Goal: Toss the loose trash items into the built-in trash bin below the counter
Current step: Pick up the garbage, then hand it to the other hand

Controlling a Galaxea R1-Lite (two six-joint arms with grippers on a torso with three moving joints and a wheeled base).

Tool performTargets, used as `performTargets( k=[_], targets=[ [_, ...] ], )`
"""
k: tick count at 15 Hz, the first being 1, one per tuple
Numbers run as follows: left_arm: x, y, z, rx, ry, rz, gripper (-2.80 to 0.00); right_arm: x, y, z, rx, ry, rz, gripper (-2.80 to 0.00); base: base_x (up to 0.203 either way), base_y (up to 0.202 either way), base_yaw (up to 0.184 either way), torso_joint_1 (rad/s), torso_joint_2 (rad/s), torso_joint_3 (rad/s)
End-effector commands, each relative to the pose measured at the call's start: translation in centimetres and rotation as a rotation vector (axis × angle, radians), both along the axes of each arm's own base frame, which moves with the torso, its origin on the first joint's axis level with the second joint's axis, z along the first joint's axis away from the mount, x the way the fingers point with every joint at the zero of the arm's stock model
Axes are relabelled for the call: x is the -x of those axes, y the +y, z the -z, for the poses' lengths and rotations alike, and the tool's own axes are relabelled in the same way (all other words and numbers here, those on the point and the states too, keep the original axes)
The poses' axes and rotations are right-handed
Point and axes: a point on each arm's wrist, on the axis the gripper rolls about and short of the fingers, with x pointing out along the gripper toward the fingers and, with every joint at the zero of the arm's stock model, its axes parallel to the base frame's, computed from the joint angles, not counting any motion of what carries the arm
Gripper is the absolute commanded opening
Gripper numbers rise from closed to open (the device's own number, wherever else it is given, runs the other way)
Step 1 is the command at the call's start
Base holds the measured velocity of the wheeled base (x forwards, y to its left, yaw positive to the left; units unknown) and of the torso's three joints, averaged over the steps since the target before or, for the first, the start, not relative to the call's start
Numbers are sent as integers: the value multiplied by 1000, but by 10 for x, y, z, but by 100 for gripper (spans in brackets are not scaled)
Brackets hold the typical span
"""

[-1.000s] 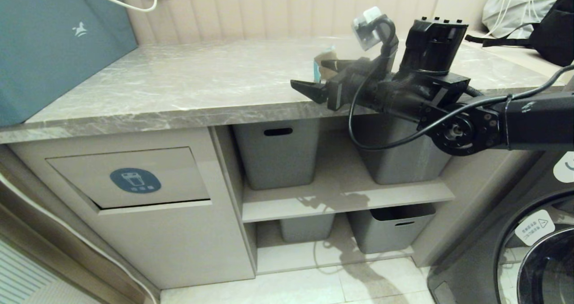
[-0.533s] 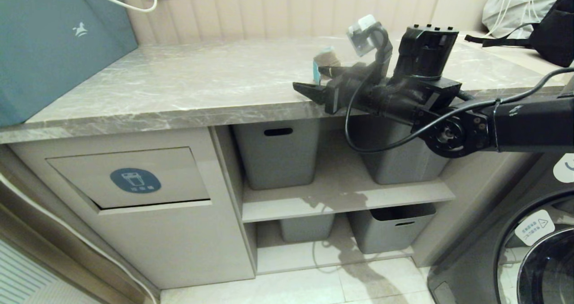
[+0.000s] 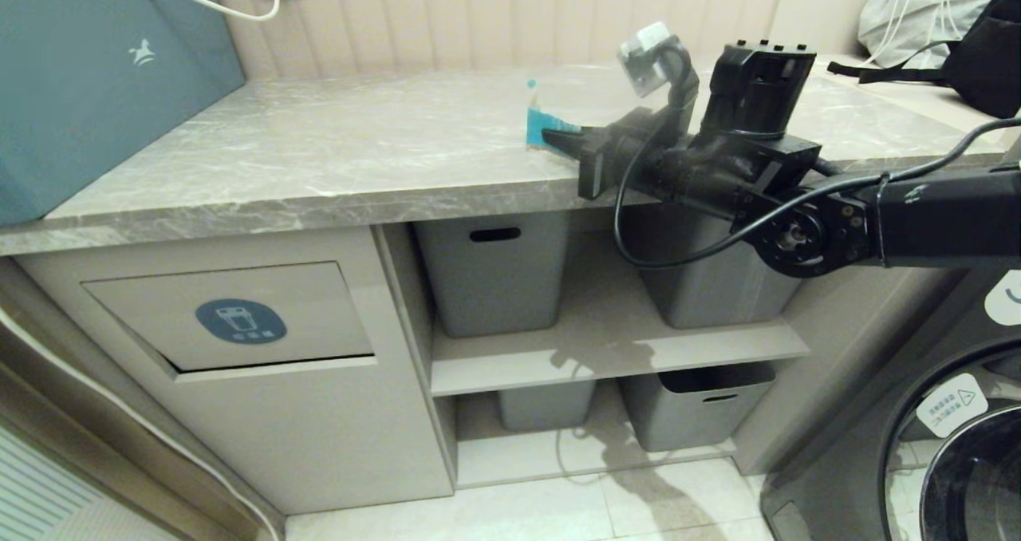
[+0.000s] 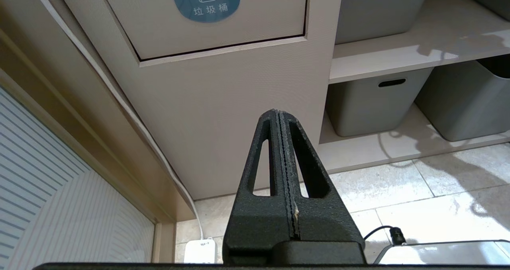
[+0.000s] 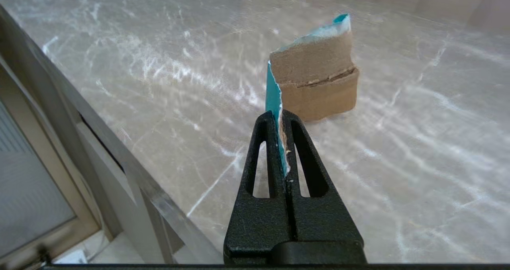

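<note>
The right gripper [image 5: 283, 142] pinches the turquoise cardboard scrap [image 5: 314, 79] tight above the counter [image 3: 319, 150]. It should lift slowly toward the trash bin flap [image 3: 231, 313].

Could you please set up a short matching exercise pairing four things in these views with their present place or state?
Things:
1. right gripper
2. left gripper
3. trash bin flap
4. cardboard scrap

States:
A. closed, bearing a blue sticker
B. pinched by one edge above the counter
C. shut on nothing, low before the cabinet
D. shut on the turquoise-faced piece

Pairs: 1-D, 2-C, 3-A, 4-B
</note>
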Motion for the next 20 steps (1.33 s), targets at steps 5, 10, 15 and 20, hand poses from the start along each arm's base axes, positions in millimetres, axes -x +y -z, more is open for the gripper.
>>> performTargets(
  k=[5,10,15,20],
  targets=[
    [0,0,1,-4,3,1,-280,70,-26,-77,-94,-175,-45,-280,0,0,0,0,0,0],
    [0,-1,-1,-24,-11,37,-280,178,-24,-85,-36,-165,-293,-280,0,0,0,0,0,0],
    [7,-3,-35,-85,-143,135,-280,263,2,-18,163,-90,-583,-280,0,0,0,0,0,0],
    [-24,-4,-97,-46,-49,194,-280,293,15,-10,186,-72,-597,-280,0,0,0,0,0,0]
  ],
)
